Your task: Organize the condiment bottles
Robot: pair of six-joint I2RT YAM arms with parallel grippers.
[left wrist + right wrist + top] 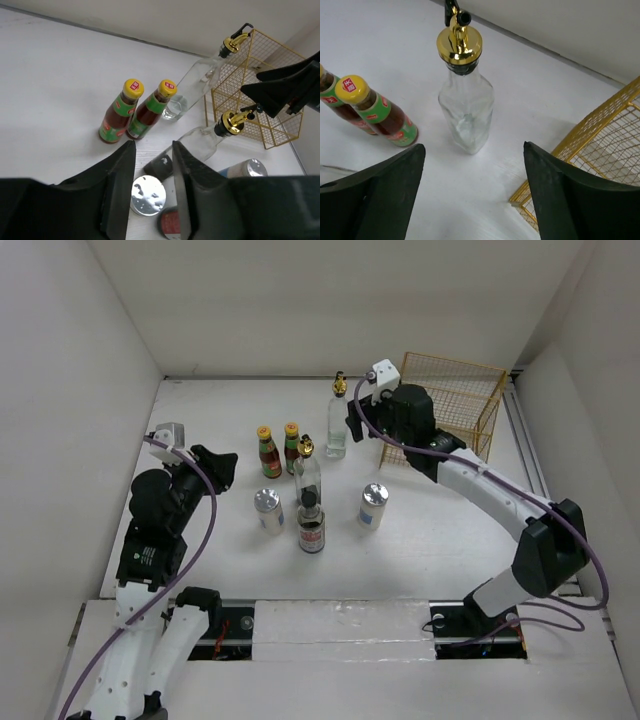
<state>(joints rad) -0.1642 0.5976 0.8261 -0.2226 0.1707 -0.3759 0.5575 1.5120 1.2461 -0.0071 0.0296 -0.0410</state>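
Observation:
The condiment bottles stand mid-table. Two red-sauce bottles (pixel 268 452) (pixel 292 445) with yellow caps stand side by side. Right of them is a tall clear gold-topped bottle (pixel 337 425), and a second tall clear bottle (pixel 308 475) stands nearer. In front are a dark jar (pixel 312 527) and two silver-lidded shakers (pixel 268 510) (pixel 373 506). My right gripper (pixel 474 147) is open, just short of the far clear bottle (pixel 466 107), which is not between the fingers. My left gripper (pixel 152 145) is partly open and empty, left of the group, above a shaker lid (pixel 147 195).
A yellow wire basket (pixel 450 400) stands at the back right, close behind my right gripper, its corner (pixel 600 150) beside the right finger. White walls enclose the table on the left, back and right.

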